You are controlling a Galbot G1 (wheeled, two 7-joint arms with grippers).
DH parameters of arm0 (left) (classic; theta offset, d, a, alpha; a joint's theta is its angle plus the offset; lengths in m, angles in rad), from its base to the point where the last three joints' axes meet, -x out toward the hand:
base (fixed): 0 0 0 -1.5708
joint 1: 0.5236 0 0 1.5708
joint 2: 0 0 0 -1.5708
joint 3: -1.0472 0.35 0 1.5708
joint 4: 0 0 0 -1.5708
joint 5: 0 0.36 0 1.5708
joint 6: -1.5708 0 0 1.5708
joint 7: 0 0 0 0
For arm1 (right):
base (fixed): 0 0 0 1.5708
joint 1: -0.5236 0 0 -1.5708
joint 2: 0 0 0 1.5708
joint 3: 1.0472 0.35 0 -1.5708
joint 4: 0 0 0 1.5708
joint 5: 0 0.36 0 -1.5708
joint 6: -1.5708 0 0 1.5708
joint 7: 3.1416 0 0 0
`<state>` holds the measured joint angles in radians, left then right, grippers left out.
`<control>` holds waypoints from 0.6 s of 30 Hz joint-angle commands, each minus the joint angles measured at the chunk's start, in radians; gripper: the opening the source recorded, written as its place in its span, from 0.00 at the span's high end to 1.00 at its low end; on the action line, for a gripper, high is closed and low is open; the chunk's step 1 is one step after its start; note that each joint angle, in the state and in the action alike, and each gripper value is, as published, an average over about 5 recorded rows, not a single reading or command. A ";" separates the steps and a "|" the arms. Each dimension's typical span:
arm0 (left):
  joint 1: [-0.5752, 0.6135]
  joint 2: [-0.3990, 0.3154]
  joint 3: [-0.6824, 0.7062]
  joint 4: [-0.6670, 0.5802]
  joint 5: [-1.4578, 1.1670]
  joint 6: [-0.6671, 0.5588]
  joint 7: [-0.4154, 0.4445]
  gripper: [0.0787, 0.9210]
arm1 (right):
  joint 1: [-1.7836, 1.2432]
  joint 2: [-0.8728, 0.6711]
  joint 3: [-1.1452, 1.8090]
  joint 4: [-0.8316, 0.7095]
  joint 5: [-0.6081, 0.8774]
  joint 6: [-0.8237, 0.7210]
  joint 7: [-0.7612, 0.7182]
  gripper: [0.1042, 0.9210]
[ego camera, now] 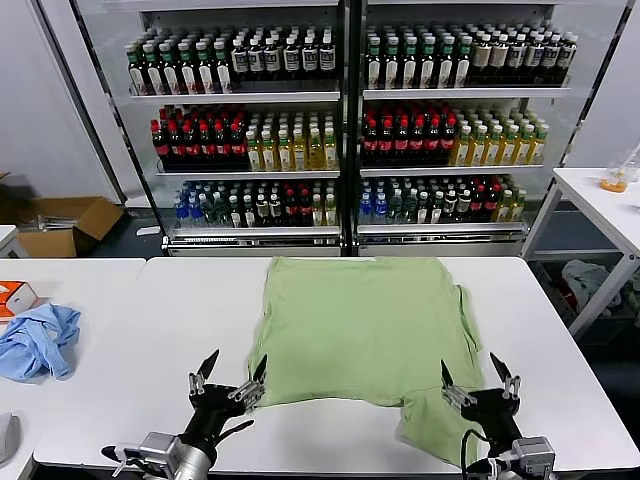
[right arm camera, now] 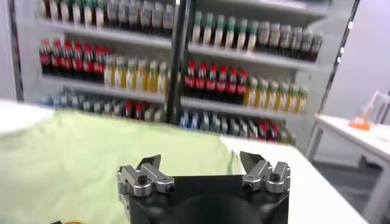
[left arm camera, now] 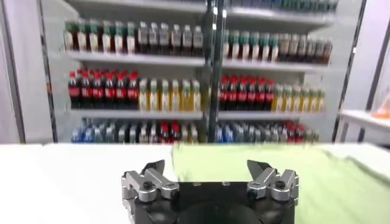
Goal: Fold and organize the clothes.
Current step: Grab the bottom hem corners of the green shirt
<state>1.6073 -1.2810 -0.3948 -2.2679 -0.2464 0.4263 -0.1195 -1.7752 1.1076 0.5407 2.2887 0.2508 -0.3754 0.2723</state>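
Light green soft-fabric shirt (ego camera: 362,325) spread flat on the white table (ego camera: 110,400), left gripper (ego camera: 233,367) spread wide, empty, at its near left corner, right gripper (ego camera: 480,375) spread wide, empty, over its near right corner, crumpled light blue garment (ego camera: 38,340) well apart at left.

Soft matt green cloth shirt (ego camera: 365,325), smooth white table (ego camera: 180,300), glossy bottles (ego camera: 300,140), crumpled blue cloth (ego camera: 38,340)

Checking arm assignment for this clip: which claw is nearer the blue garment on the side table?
Left. The left claw hangs open at the green shirt's near left corner, right of the blue garment. The right claw is open across the shirt, much farther away.
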 commanded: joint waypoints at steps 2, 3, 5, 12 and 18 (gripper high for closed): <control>-0.024 0.024 0.012 0.061 0.003 0.123 -0.002 0.12 | -0.045 -0.008 0.002 -0.001 0.003 -0.069 0.004 0.12; -0.028 0.026 0.018 0.068 0.004 0.131 -0.002 0.12 | -0.054 -0.006 0.002 -0.001 0.001 -0.069 0.006 0.12; -0.035 0.028 0.030 0.082 0.009 0.142 -0.003 0.12 | -0.069 -0.002 0.001 -0.003 -0.003 -0.068 0.009 0.12; -0.042 0.031 0.056 0.108 0.027 0.150 -0.003 0.12 | -0.111 0.017 -0.011 -0.019 -0.015 -0.063 0.015 0.12; -0.048 0.028 0.067 0.126 0.031 0.150 -0.007 0.12 | -0.119 0.029 -0.040 -0.032 -0.014 -0.064 0.018 0.12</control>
<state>1.5672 -1.2596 -0.3351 -2.1636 -0.2178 0.5471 -0.1255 -1.8665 1.1347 0.5032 2.2535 0.2445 -0.4325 0.2898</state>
